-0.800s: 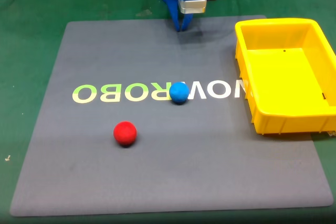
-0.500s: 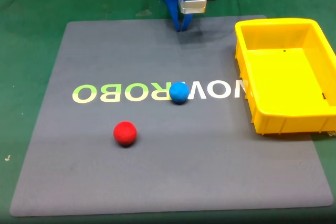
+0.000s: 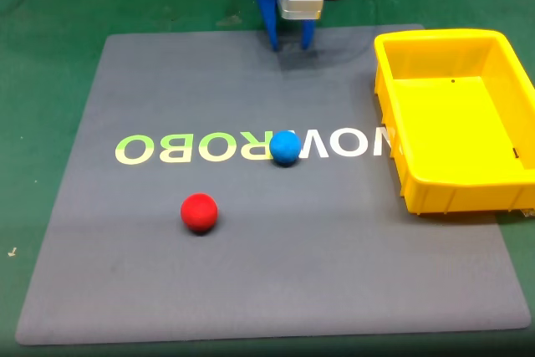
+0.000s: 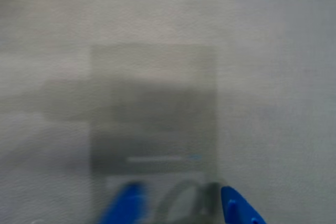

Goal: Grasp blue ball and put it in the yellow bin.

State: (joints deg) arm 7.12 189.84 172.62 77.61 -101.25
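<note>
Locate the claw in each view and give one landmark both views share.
Fixed view: the claw is at top centre, jaws apart, tips pointing down at the far edge of the grey mat, well behind the blue ball.
Wrist view: the claw enters from the bottom edge as two blurred blue fingers.
Shared landmark: the grey mat under the claw.

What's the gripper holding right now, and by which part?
Nothing. The gripper is open at the far edge of the mat, with bare mat between its fingers. The blue ball lies untouched on the mat's lettering.
</note>
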